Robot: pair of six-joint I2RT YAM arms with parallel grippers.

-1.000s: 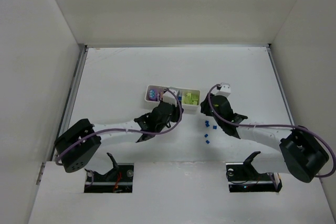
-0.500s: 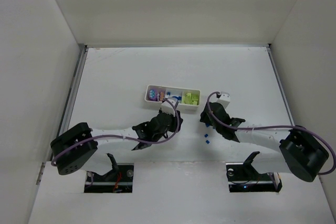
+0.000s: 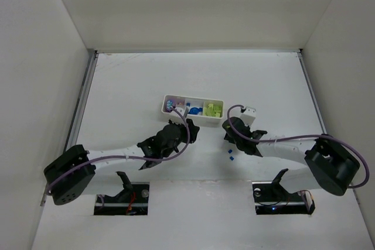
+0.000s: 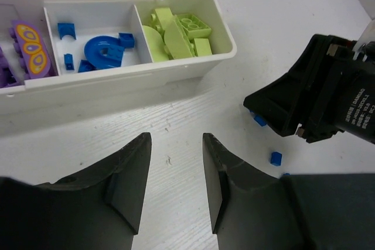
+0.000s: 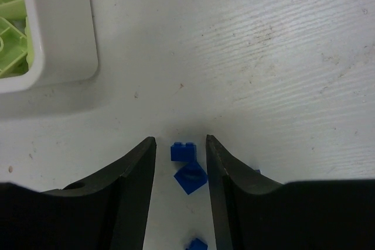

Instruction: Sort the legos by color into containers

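Note:
The white tray lies mid-table with purple bricks in its left section, blue bricks in the middle and yellow-green bricks on the right. My left gripper is open and empty just in front of the tray, and it shows over bare table in its own view. My right gripper is open and low over the table. A small blue brick and a second one lie between its fingers, and a third lies closer to me.
Loose blue bricks lie near the right gripper, which also shows in the left wrist view with bricks beside it. The tray's right corner is left of the right gripper. White walls enclose the table.
My left gripper has barely moved. My right gripper has moved nearer and lower, over the loose blue bricks.

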